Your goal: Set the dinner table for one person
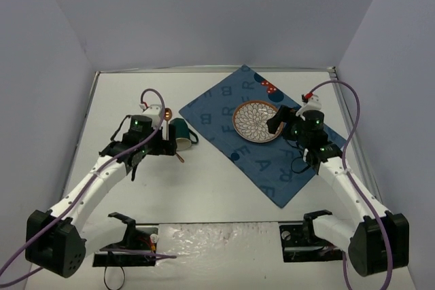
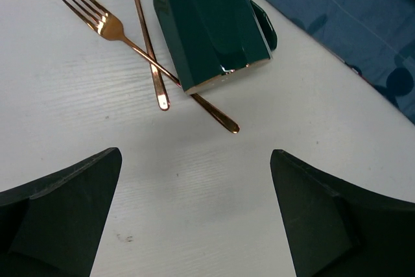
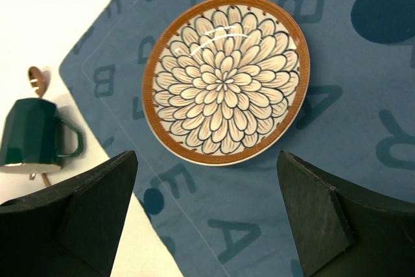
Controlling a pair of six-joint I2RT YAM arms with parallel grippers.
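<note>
Overhead view first: white dinner table (image 1: 224, 195) fills the floor of the scene. A blue lettered placemat (image 1: 217, 117) is laid askew across its far right part, and both arms reach in from the near edge.

The right wrist camera shows the plate's face properly. The flower-patterned plate (image 3: 225, 79) with its brown rim sits flat on the mat, every petal of the pattern in plain sight. The right gripper (image 3: 207, 155) hangs above the plate's right edge, fingers spread wide with nothing between them.

Switch to the left wrist for detail the overhead blurs. A copper fork (image 2: 104, 25) lies on bare table, crossed by a second copper handle (image 2: 146, 37). A dark green mug (image 2: 207, 24) lies on its side over the fork's handle, just beside the mat's edge. The right wrist view shows a spoon bowl beyond that mug. The mug's inside can be seen from overhead.

The left gripper (image 2: 196, 154) is also spread apart and holds nothing. Bare tabletop lies directly under it, with mug and cutlery just ahead of the fingertips.
</note>
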